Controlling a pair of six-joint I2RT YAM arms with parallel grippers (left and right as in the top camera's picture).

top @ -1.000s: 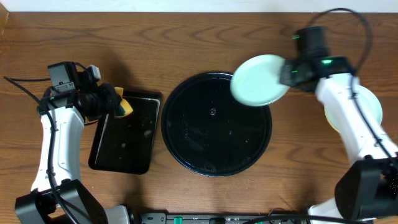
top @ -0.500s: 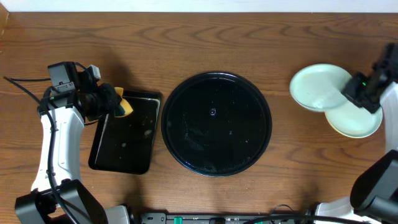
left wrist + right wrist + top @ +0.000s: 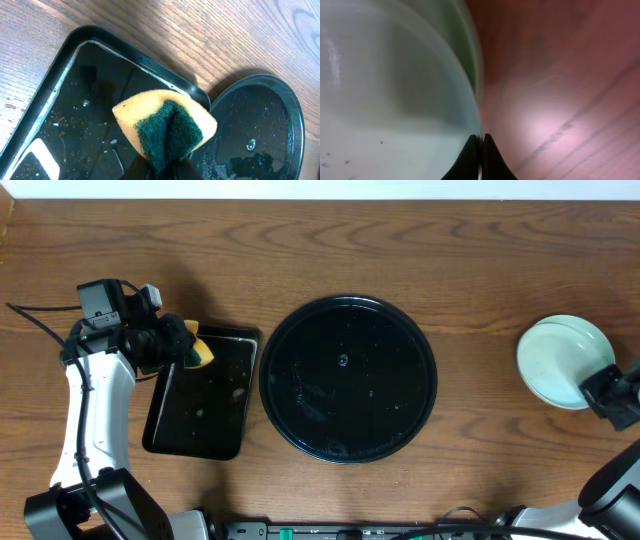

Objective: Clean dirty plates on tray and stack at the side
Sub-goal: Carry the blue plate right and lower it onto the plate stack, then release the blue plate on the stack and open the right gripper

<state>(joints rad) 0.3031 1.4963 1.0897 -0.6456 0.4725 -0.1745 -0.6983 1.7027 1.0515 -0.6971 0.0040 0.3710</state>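
The round black tray [image 3: 345,395] sits mid-table, wet, with no plate on it; its rim also shows in the left wrist view [image 3: 260,125]. A pale turquoise plate [image 3: 560,360] lies at the far right on top of another plate whose rim just shows [image 3: 572,321]. My right gripper [image 3: 603,388] is shut on the top plate's near rim. In the right wrist view my right gripper [image 3: 481,142] pinches the plate [image 3: 395,125], which has tiny brown specks. My left gripper [image 3: 172,345] is shut on a yellow-and-green sponge [image 3: 165,125] above the rectangular tray.
A smaller black rectangular tray [image 3: 200,405] lies left of the round tray, wet with specks [image 3: 65,115]. The right arm reaches in from the right edge. Bare wood table [image 3: 330,250] lies behind the trays.
My right gripper carried the turquoise plate from over the round tray's right rim to the far right and onto the plate lying there. The left arm and sponge have not moved.
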